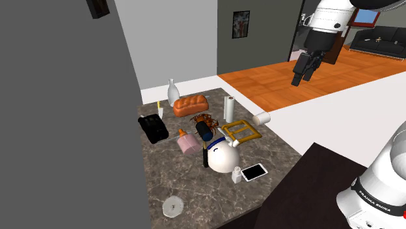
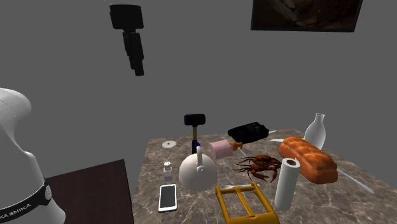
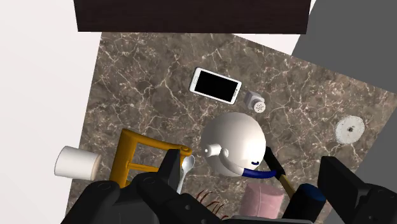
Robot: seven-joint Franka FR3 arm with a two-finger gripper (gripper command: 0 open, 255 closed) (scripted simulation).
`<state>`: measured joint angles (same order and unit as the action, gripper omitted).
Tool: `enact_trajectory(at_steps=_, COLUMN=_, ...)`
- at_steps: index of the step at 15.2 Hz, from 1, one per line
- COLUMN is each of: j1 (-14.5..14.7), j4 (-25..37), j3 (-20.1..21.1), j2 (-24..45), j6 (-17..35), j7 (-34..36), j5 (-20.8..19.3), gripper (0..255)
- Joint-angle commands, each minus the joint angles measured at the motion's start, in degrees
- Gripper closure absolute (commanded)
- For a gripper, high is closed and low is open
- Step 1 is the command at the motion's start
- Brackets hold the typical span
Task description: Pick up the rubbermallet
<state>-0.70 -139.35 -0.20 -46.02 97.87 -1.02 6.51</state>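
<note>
The tool (image 1: 302, 73) hangs high over the bench (image 1: 195, 192) with its two black fingers standing well apart and nothing between them. The rubber mallet (image 2: 195, 121) is on the bench well below it. In the wrist view its dark head sits just beside one finger, and its handle runs in towards the gap between the fingers. Things crowd the mallet closely. A white kettle (image 3: 233, 143) lies directly under the gap beside the grip end of the handle. A pink bottle (image 1: 189, 142) with an orange cap lies just beside the handle on one side. A brown crab (image 2: 259, 165) sits past the bottle on the same side. Whether the mallet lies flat or leans on the kettle I cannot tell. By the other finger is a yellow frame (image 3: 130, 156) with a white spoon (image 3: 187, 164) across its corner, and past it a white roll (image 3: 77, 163) lies on its side at the bench edge. Beyond the kettle, farther out from the fingertips, are a phone (image 3: 216, 84) lying face up, a small shaker (image 3: 256, 103) and, well apart, a pale disc (image 3: 349, 129). Elsewhere below the tool are a standing paper roll (image 1: 229, 108), a brown loaf (image 1: 190, 105), a white bottle (image 1: 173, 92) and a black box (image 1: 152, 127). The kettle, both bottles and the shaker are closed, so their contents cannot be seen.
</note>
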Motion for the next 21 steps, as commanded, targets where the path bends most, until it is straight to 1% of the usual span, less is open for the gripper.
enact_trajectory(at_steps=1, j1=0.0, j4=0.0, j3=0.0, j2=0.0, j6=0.0, j7=0.0, j5=0.0, gripper=0)
enact_trajectory(at_steps=6, j1=1.1, j4=0.3, j3=4.2, j2=8.4, j6=7.3, j7=4.6, j5=2.4, gripper=0)
enact_trajectory(at_steps=12, j1=2.0, j4=3.3, j3=8.9, j2=20.2, j6=15.3, j7=10.0, j5=4.0, gripper=0)
enact_trajectory(at_steps=16, j1=2.3, j4=6.8, j3=11.6, j2=28.8, j6=19.8, j7=13.9, j5=3.8, gripper=0)
enact_trajectory(at_steps=21, j1=2.9, j4=12.7, j3=14.3, j2=40.1, j6=24.2, j7=19.1, j5=2.2, gripper=0)
